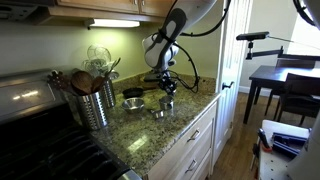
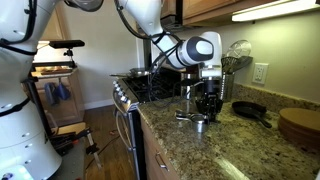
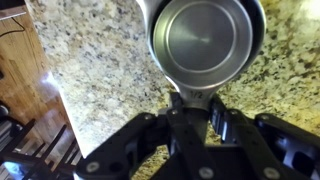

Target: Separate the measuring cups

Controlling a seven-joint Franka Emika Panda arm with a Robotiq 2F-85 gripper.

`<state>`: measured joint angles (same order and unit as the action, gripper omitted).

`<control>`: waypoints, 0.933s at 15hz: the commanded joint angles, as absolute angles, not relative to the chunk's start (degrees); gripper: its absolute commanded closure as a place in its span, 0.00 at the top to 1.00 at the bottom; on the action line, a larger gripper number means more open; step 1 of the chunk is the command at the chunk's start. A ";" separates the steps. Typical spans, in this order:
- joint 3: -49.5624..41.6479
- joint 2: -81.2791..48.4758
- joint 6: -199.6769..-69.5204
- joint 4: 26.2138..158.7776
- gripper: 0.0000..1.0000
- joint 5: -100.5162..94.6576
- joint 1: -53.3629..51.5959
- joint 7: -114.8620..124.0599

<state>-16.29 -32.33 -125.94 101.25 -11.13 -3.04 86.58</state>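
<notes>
In the wrist view a shiny silver measuring cup (image 3: pixel 205 40) fills the top, its flat handle marked 1/2 running down between my gripper (image 3: pixel 195 108) fingers, which are shut on it. A second rim (image 3: pixel 259 40) shows just behind the cup on its right, as if nested. In both exterior views the gripper (image 1: pixel 167 92) (image 2: pixel 204 104) points down over the granite counter, with the held cup (image 2: pixel 198 122) at or just above the surface. Two more silver cups (image 1: pixel 157 113) (image 1: pixel 133 102) sit on the counter beside it.
A ribbed steel canister of wooden spoons (image 1: pixel 97 106) stands beside the stove (image 1: pixel 40 140). A black pan (image 2: pixel 250 110) and a round wooden board (image 2: pixel 300 124) lie further along the counter (image 2: pixel 185 145). The counter's front edge (image 3: pixel 55 90) is close.
</notes>
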 commanded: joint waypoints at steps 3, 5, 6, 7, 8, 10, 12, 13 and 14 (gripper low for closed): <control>-16.22 -27.12 -122.78 104.05 0.13 -12.38 -1.77 86.70; -16.56 -25.99 -122.07 104.53 0.13 -12.70 -1.20 86.84; -16.77 -25.59 -121.67 104.63 0.13 -12.92 -0.97 86.96; -17.03 -25.19 -121.28 104.75 0.13 -13.21 -0.76 87.08; -17.25 -24.69 -120.91 105.02 0.13 -13.62 -0.45 87.25; -17.81 -23.87 -120.98 105.80 0.13 -14.56 0.05 87.69; -18.25 -23.35 -121.14 106.40 0.13 -15.17 0.72 88.00; -18.47 -23.32 -121.25 106.54 0.13 -15.33 1.08 88.08; -18.72 -23.34 -121.34 106.69 0.13 -15.48 1.47 88.22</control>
<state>-18.61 -26.68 -121.94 103.39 -13.65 0.44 86.57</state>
